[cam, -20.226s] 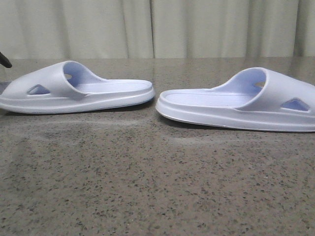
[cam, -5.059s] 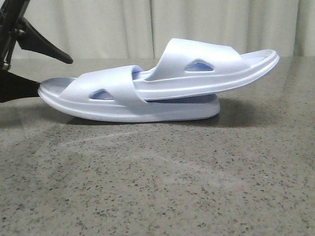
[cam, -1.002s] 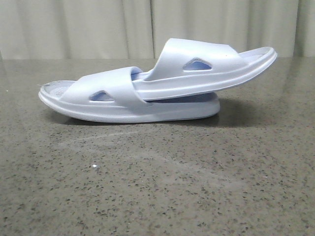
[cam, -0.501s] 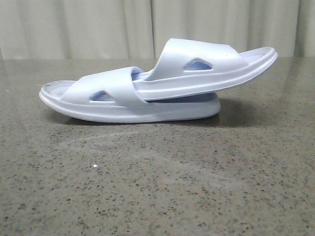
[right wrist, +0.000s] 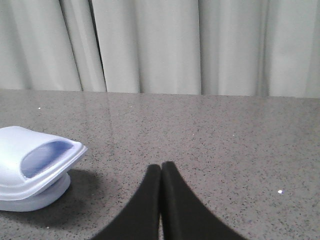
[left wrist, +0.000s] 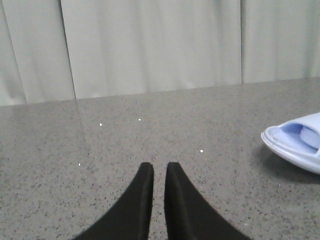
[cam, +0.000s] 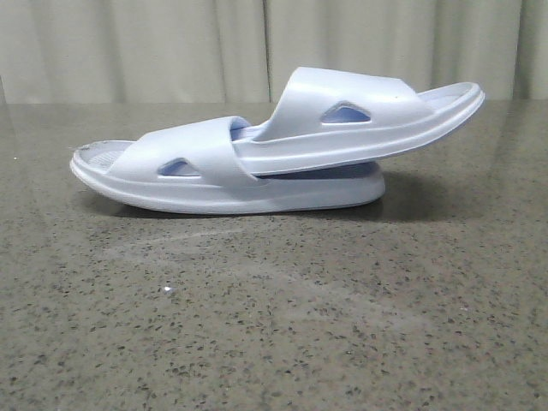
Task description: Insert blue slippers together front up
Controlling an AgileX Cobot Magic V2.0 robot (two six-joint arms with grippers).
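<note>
The blue slippers lie nested at the middle of the table in the front view. The lower slipper (cam: 214,184) rests flat on the table. The upper slipper (cam: 360,120) has one end pushed under the lower one's strap and its other end raised to the right. Neither gripper shows in the front view. My left gripper (left wrist: 159,167) is empty, its fingers a narrow gap apart, with one slipper end (left wrist: 295,142) off to its side. My right gripper (right wrist: 161,167) is shut and empty, with the stacked slipper ends (right wrist: 35,160) apart from it.
The speckled grey stone table (cam: 274,325) stretches in front of the slippers. A pale curtain (cam: 171,43) hangs behind the table's far edge.
Long ago the two slippers lay apart, now they are nested. My left gripper, open at the left earlier, has left the front view. Nothing has visibly moved in the last second.
</note>
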